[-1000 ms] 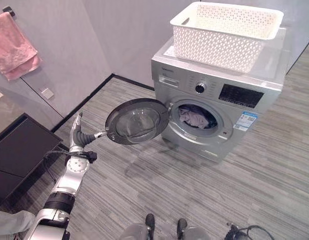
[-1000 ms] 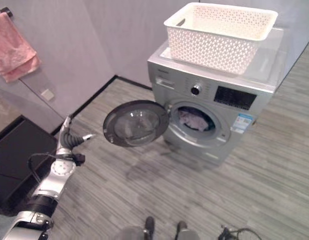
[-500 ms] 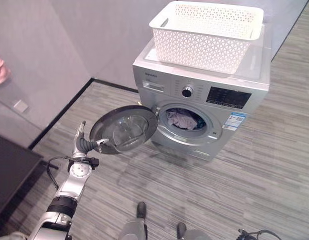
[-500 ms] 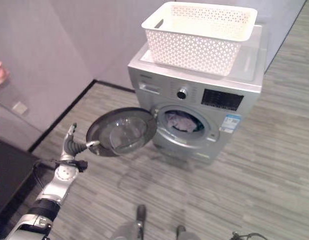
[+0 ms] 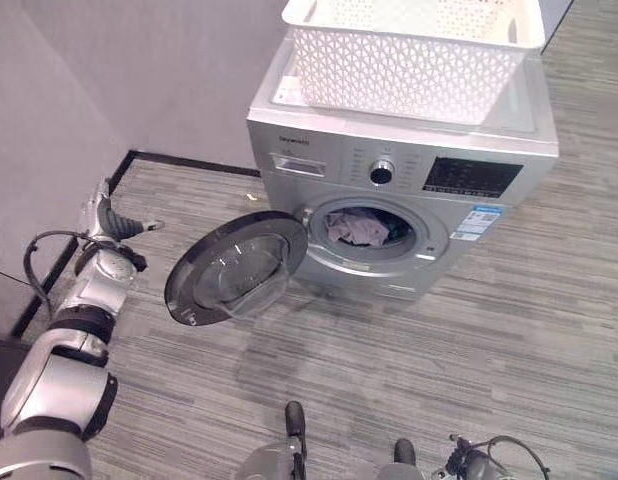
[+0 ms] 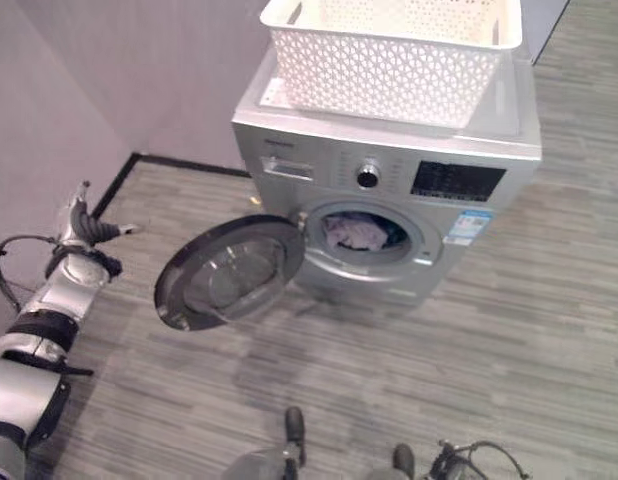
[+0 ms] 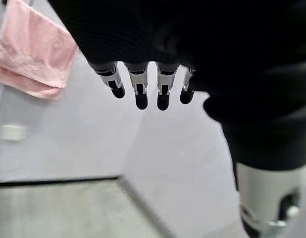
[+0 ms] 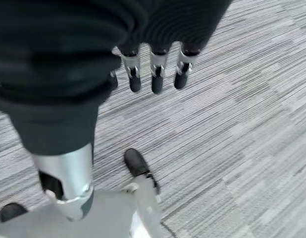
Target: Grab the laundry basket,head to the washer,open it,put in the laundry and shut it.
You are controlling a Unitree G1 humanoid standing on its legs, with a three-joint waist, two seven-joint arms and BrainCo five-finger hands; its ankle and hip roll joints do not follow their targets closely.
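With the laundry inside the silver front-loading washer (image 5: 409,190), the left hand (image 5: 107,222), fingers relaxed and empty, should press the round dark-rimmed glass door (image 5: 236,267) near its free edge to swing it shut.

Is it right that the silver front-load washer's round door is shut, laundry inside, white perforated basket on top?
Not quite: the round door hangs open, as the left eye view shows. Laundry lies in the silver front-load washer, and the white perforated basket sits on top.

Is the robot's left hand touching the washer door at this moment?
No, the left hand is held apart from the open washer door, with bare floor between them.
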